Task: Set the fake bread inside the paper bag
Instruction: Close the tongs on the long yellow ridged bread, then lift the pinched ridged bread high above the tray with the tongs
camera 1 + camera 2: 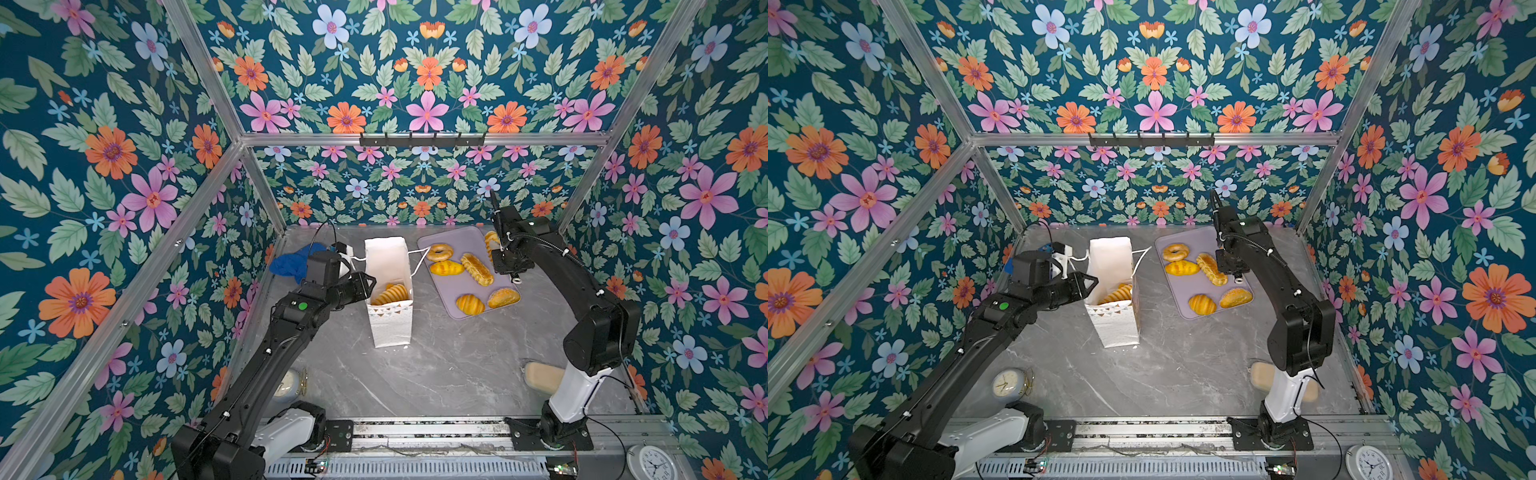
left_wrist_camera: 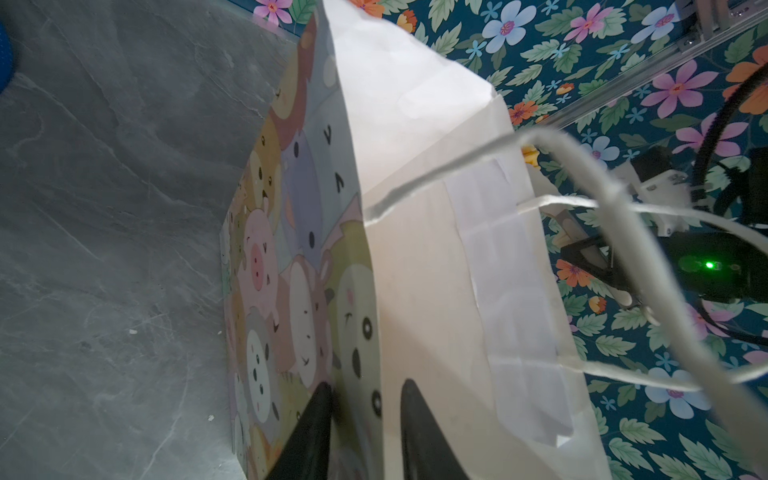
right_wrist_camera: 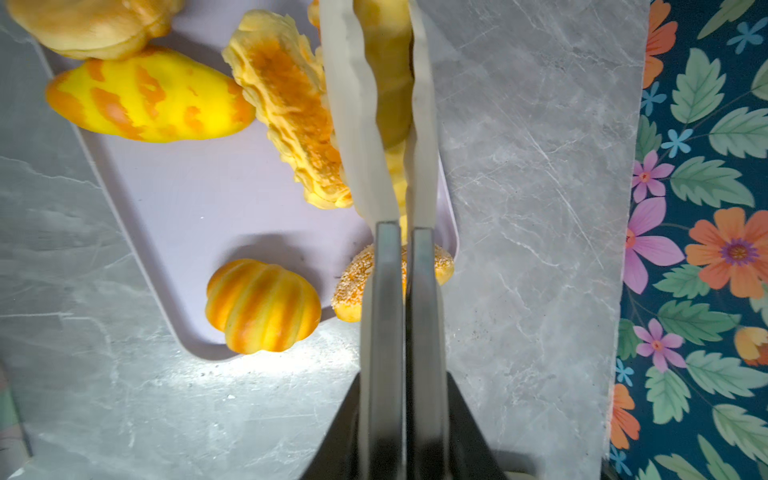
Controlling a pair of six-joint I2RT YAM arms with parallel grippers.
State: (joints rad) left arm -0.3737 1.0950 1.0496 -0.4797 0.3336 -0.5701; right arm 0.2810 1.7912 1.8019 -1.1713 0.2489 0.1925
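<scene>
The white paper bag (image 1: 388,266) (image 1: 1111,262) stands upright and open mid-table, with a croissant-like fake bread (image 1: 390,294) inside. My left gripper (image 1: 370,282) (image 2: 368,386) is part open at the top of the bag's wall (image 2: 415,166). My right gripper (image 1: 505,257) (image 3: 405,382) is shut on tongs (image 3: 386,291). The white tips of the tongs pinch a long yellow loaf (image 3: 390,75) (image 1: 491,241) above the lilac tray (image 1: 457,286). On the tray lie a bagel (image 1: 439,252), a yellow oval bun (image 1: 446,268), a long loaf (image 1: 476,269), a striped bun (image 1: 470,304) and a seeded bun (image 1: 503,297).
A blue cloth (image 1: 291,262) lies at the back left behind the left arm. A small clock (image 1: 1007,384) stands near the left arm's base. A pale beige oblong (image 1: 540,376) rests by the right arm's base. A white clock (image 1: 650,463) sits at the front right corner.
</scene>
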